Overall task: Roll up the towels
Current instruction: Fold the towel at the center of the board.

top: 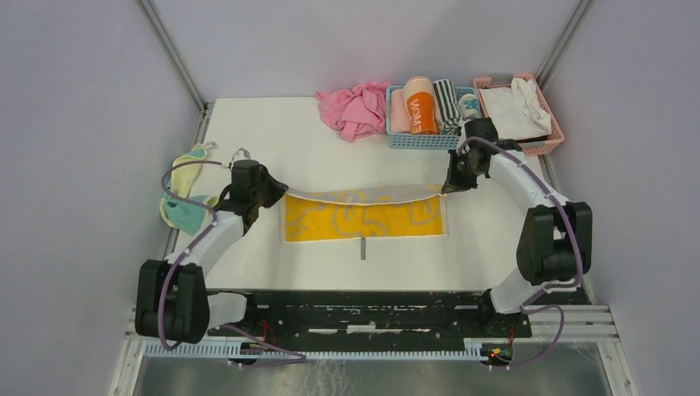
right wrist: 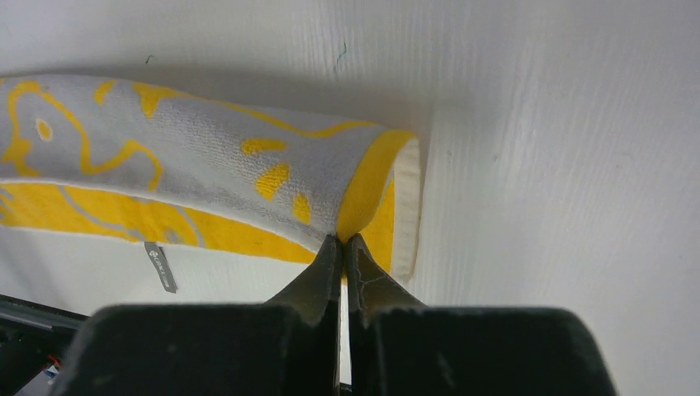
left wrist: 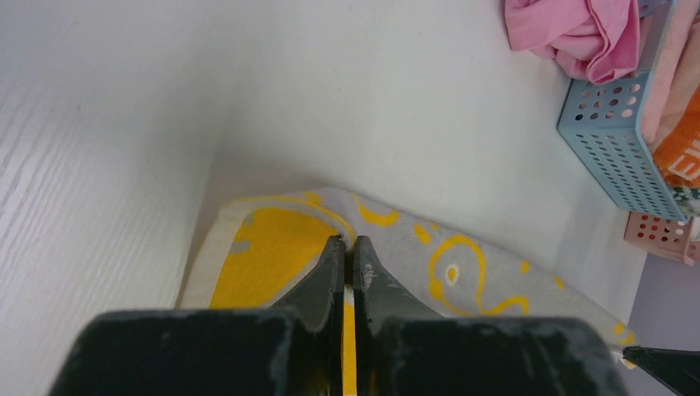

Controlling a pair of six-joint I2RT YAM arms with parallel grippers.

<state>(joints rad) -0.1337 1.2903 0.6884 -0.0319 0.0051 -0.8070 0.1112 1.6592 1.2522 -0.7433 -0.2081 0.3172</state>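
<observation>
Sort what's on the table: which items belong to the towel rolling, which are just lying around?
Job: grey-and-yellow towel, pinched by left gripper and right gripper.
Lying about: pale yellow and teal towel at the left edge; pink cloth; blue basket of rolled cloths; pink basket with white cloth.

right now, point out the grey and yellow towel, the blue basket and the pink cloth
grey and yellow towel (top: pixel 330 223): top view, its flat yellow face
blue basket (top: pixel 421 141): top view, its near wall
pink cloth (top: pixel 355 109): top view, middle of the heap
</observation>
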